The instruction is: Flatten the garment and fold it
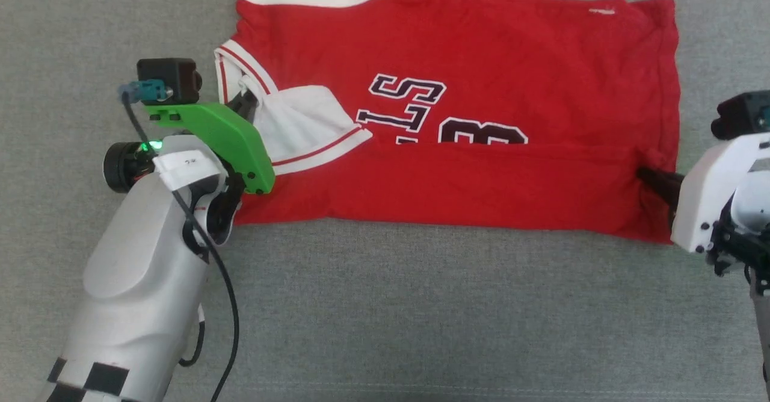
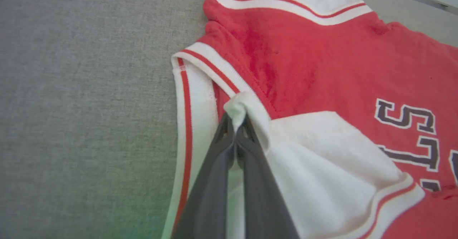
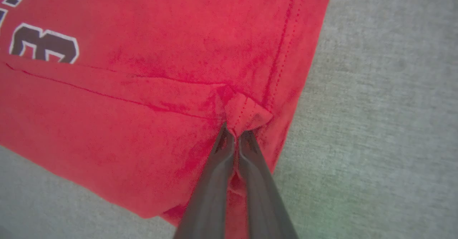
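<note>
The left gripper [image 2: 235,126] is clamped on a peak of the garment's [image 2: 322,63] white sleeve [image 2: 322,160] — folded over the red chest. Left of the sleeve: striped trim [image 2: 214,67], then grey surface [image 2: 82,106]. Right of it — black letters [image 2: 408,115].

left gripper [image 2: 235,126], right gripper [image 3: 236,134] — both pinched shut

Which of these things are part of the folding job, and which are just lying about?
Part of the job:
- the garment, a red jersey
- the left gripper, shut on its white sleeve
- the right gripper, shut on its red hem

Just there:
- the grey cloth surface underneath it all
</note>
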Controlling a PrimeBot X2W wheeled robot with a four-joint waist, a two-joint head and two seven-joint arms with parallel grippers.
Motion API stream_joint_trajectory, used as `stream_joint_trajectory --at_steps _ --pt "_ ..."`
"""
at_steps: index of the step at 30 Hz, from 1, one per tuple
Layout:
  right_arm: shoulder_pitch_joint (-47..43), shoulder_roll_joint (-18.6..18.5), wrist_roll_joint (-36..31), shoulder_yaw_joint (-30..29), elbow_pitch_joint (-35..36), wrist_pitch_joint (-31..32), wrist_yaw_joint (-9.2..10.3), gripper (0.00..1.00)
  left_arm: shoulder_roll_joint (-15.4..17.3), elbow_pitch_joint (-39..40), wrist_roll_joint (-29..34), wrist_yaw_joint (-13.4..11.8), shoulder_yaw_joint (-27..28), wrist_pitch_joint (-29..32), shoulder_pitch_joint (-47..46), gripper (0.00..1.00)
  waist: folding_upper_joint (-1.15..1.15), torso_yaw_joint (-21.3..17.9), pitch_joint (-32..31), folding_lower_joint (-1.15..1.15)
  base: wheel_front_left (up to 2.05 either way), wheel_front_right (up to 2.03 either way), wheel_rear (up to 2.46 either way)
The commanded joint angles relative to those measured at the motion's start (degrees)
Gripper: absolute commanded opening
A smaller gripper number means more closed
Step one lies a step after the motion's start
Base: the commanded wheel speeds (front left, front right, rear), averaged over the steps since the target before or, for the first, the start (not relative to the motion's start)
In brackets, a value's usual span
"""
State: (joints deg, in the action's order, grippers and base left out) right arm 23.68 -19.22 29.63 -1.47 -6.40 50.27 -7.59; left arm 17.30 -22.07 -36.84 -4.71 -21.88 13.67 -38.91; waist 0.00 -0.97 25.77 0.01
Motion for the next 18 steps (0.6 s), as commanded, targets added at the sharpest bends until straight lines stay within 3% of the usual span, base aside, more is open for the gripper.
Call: stream_joint_trajectory --at_steps 1,6,7,8,9,10,18 --pt "0.6 0.1 -0.3 0.6 -1.1 0.8 0.10 0.00 -0.5 -1.2 0.5 0.5 -0.3 -0.4 -1.3 0.00 0.00 0.1 2.1 -0.01 0.00 0.00 0.00" --pt "0.7 0.0 -0.1 0.9 -2.5 1.8 0.10 0.00 -1.6 -5.8 0.0 1.3 -1.0 -0.6 -2.1 0.00 0.00 0.4 1.7 -0.01 0.00 0.00 0.00" --pt "0.7 0.1 0.0 0.9 -2.7 1.6 0.10 0.07 -1.7 -6.5 0.0 1.5 -1.0 -0.8 -2.2 0.00 0.00 0.4 1.3 -0.01 0.00 0.00 0.00" --pt "0.7 0.3 0.3 0.8 -2.8 1.3 0.10 0.47 -1.8 -7.3 -0.2 1.6 -1.0 -1.0 -2.3 0.38 0.00 0.5 0.6 -0.01 0.00 0.00 0.00" --pt "0.6 0.5 0.5 0.8 -2.9 1.0 0.10 1.00 -1.9 -8.0 -0.2 1.7 -1.1 -1.0 -2.3 0.94 0.00 0.5 -0.1 -0.01 0.00 0.00 0.00" --pt "0.4 0.6 0.8 0.7 -3.0 0.8 0.10 1.00 -1.9 -8.5 -0.3 1.7 -1.0 -1.3 -2.3 1.00 0.00 0.5 -1.0 -0.01 0.00 0.00 0.00" --pt "-2.0 1.2 2.4 -2.1 -1.3 -4.4 0.10 1.00 -1.0 -9.6 -1.9 1.7 1.1 -4.0 -1.2 1.00 0.00 0.7 -10.7 -0.01 0.00 0.00 0.00"
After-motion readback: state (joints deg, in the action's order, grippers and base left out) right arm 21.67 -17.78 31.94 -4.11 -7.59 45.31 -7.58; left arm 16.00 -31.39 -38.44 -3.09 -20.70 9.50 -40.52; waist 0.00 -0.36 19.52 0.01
